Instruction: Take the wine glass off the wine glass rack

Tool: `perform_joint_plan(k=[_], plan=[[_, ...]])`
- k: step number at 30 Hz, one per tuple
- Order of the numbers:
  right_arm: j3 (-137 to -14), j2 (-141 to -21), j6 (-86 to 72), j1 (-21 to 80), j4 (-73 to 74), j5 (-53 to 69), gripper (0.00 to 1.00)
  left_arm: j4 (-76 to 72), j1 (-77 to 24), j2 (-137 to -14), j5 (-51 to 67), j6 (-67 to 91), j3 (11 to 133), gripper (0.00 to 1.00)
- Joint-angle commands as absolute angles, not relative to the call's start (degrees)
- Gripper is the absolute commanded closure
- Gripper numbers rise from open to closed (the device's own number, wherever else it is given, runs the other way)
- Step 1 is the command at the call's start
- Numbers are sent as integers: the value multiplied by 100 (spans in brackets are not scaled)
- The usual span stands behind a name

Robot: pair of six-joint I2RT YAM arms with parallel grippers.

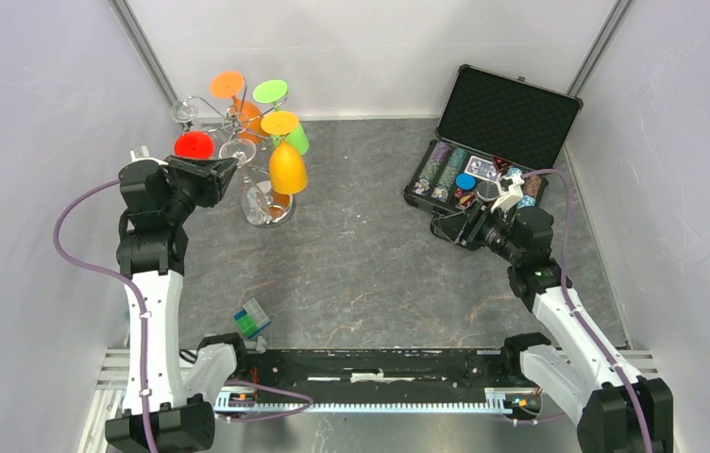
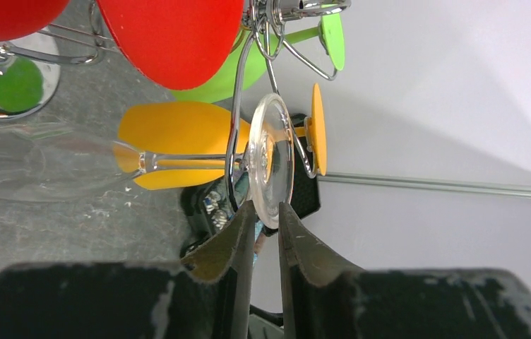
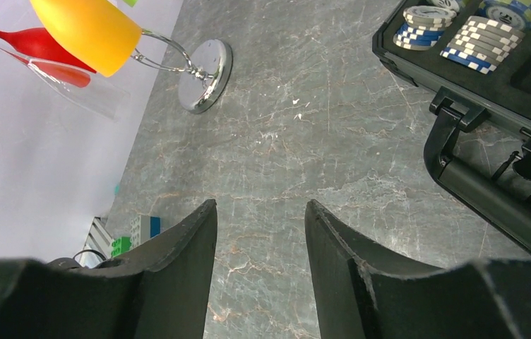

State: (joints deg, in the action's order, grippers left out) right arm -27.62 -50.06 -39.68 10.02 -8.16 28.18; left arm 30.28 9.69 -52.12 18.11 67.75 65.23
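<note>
Wine glass rack (image 1: 202, 111): silver wire tree, far left of the table (image 1: 361, 255), hung with several glasses bowl-down. Wine glass (image 2: 178, 161): the clear one, inverted on the rack's near-side arm, its foot caught in a wire hook, its bowl low beside the mirrored base. Left gripper (image 2: 266, 215): raised to the rack, fingers drawn in to a narrow gap around the lower rim of the clear foot, apparently pinching it. Handling note: the hook looks open toward the arm's outer end, so the foot likely wants sliding out level along the wire, not pulling down; a thin, slick rim calls for a firm pinch and a slow draw, lest it pivot or slip. Obstructions: a yellow glass (image 1: 287, 168) hangs just behind the clear one, a red glass (image 1: 194, 144) just beside it, with orange and green ones farther back; a swinging bowl could knock any of them or rock the light rack. Also present: open poker chip case (image 1: 507, 118), far right. Right gripper (image 3: 259, 212): jaws apart, empty, raised over the table near the case, well clear. Small coloured block (image 1: 252, 319): near edge, not in the way.
</note>
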Motion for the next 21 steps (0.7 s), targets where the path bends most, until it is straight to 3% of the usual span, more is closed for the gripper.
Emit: perform_joint_plan(k=[1, 7, 13, 21], plan=[[-2698, -5023, -3866, 1020, -997, 2760, 46, 2284, 1018, -5143, 1735, 7455, 6191, 75], [-2701, -5052, -3863, 1018, -1015, 2760, 46, 1909, 1018, -5055, 1512, 8068, 5793, 72], [-2691, -5071, -3876, 1017, -1037, 2778, 46, 1935, 1020, -4869, 1161, 8378, 5578, 61], [-2694, -5049, -3902, 1018, -1061, 2777, 46, 2098, 1020, -4966, 1065, 8226, 5590, 72]])
